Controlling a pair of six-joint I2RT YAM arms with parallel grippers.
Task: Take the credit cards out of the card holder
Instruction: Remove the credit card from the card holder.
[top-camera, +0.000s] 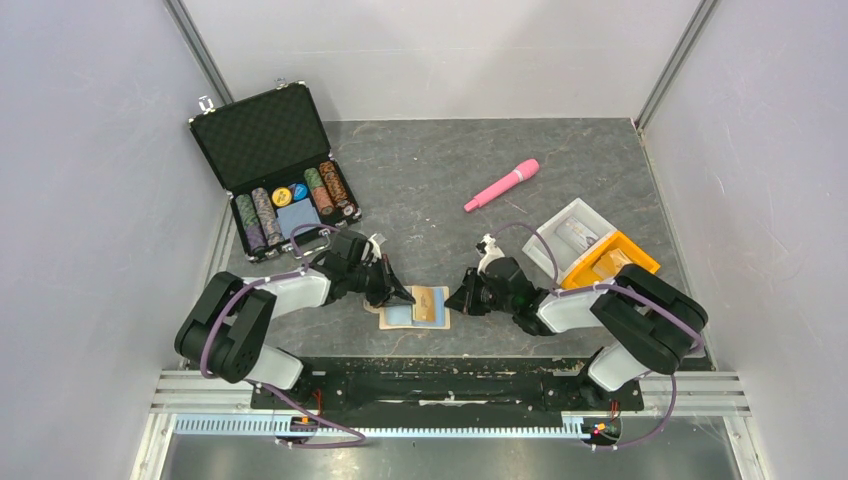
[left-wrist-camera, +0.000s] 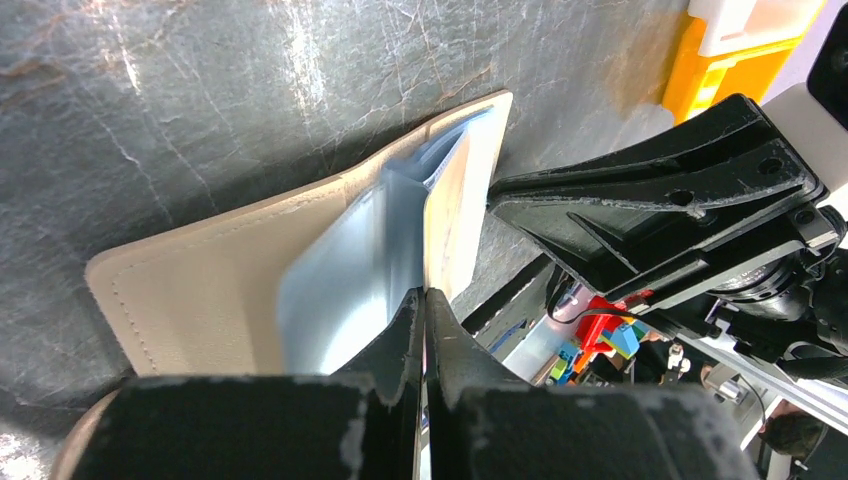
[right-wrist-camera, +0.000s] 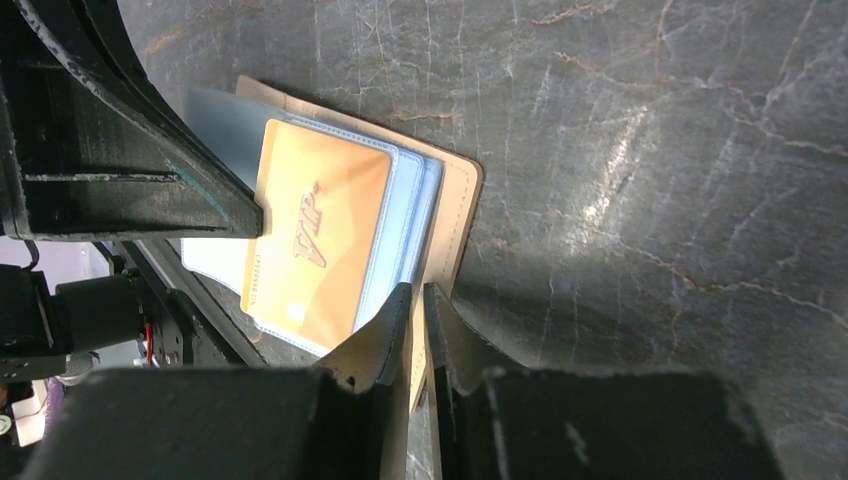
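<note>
At the near middle of the table (top-camera: 480, 190), between the two arms, the card holder (right-wrist-camera: 462, 195) is laid open and flat, its pale blue lining (left-wrist-camera: 340, 270) turned upward. On that lining a gold credit card (right-wrist-camera: 320, 235) marked VIP is seen, lying within the holder's outline. Whether it is tucked in a pocket or partly drawn out cannot be told. More cards beneath it cannot be made out.

The left gripper (left-wrist-camera: 424, 310) is brought in from the left with its jaws pressed together at the edge of the blue lining. A leaf of that lining appears to be pinched. The right gripper (right-wrist-camera: 417, 305) is set at the holder's right edge, its jaws drawn narrow, and a tan strip of that edge is seen between them, so the holder is judged to be held there.

The opening of the holder is judged done. No card is seen apart from the holder anywhere on the table, so the removal itself is judged not yet done: the gold card, and any others inside, are left to be drawn out and set down.
</note>
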